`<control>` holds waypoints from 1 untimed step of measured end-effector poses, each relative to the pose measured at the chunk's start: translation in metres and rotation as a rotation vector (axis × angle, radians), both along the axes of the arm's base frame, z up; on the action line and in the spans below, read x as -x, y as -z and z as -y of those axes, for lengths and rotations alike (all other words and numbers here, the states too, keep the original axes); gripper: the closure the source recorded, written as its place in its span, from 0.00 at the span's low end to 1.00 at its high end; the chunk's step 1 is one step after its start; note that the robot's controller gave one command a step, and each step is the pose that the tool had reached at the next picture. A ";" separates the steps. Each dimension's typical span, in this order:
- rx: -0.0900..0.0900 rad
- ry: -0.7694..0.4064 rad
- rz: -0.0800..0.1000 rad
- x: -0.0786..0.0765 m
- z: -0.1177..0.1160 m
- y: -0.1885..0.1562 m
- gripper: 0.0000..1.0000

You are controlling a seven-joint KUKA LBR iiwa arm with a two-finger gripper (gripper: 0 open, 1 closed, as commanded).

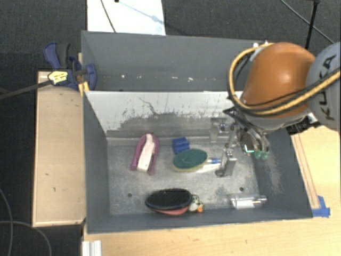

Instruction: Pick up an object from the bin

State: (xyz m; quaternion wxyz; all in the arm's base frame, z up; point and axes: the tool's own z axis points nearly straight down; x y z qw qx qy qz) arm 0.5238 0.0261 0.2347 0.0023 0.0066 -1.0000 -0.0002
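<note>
Centrally, a round green disc [189, 159] lies in the metal bin [125, 188].

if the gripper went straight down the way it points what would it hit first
Probably the bare bin floor: the gripper points down just right of the green round pad, beside it rather than over it. Depth is unclear, so it might clip that pad's edge.

Robotics lab: grey sheet-metal bin [160, 57] on pale wooden counter [213, 244], KUKA-marked robot arm [327, 84] with orange dome cover [277, 76] upper right, black cable [21, 92] across dark carpet floor [32, 15].
</note>
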 end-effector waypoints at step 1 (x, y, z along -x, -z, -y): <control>-0.001 0.011 0.000 -0.044 0.001 0.169 0.00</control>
